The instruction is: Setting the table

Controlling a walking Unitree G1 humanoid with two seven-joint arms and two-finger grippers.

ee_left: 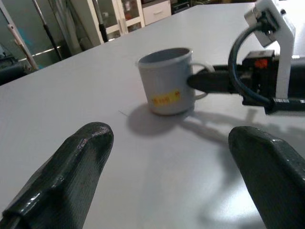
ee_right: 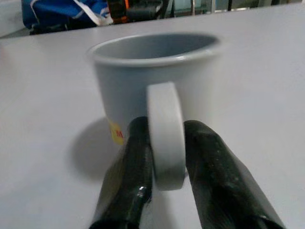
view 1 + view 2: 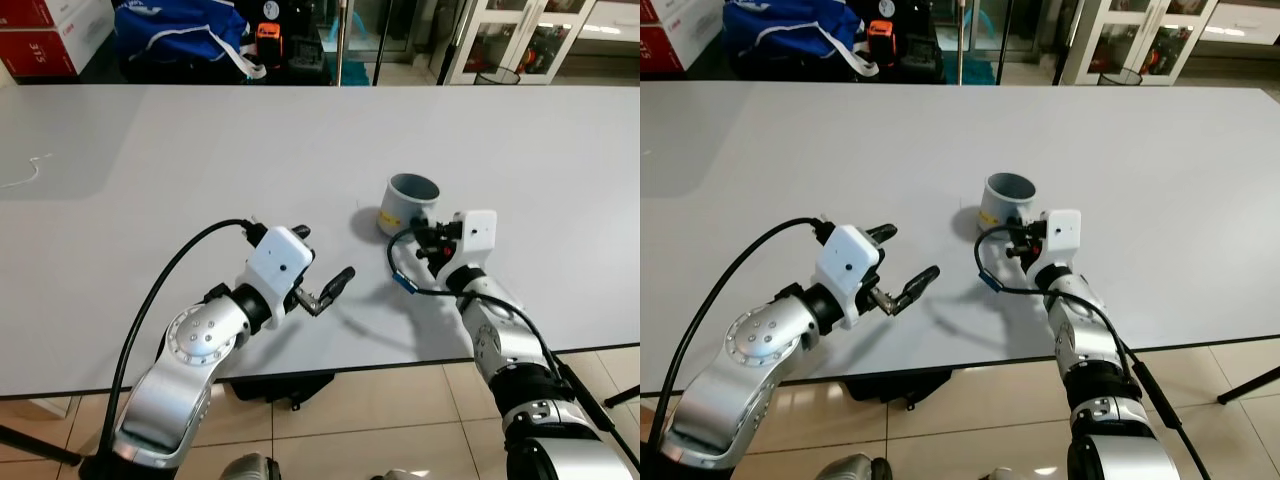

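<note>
Grey mug [image 2: 152, 95] is clamped by its handle in the right gripper [image 2: 164, 157]; left gripper [image 3: 318, 268] is held apart. Placement step judged next.

Bright, even overhead light washes the white table [image 3: 150, 150], with mild glare on the floor tiles. A soft shadow pools beside the mug [image 1: 167, 81], just ahead of the right gripper [image 2: 167, 167]. Its fingers blur close to the wrist lens.

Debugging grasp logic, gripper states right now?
Left gripper: open, empty, above the table.
Right gripper: shut on the grey mug handle.
</note>
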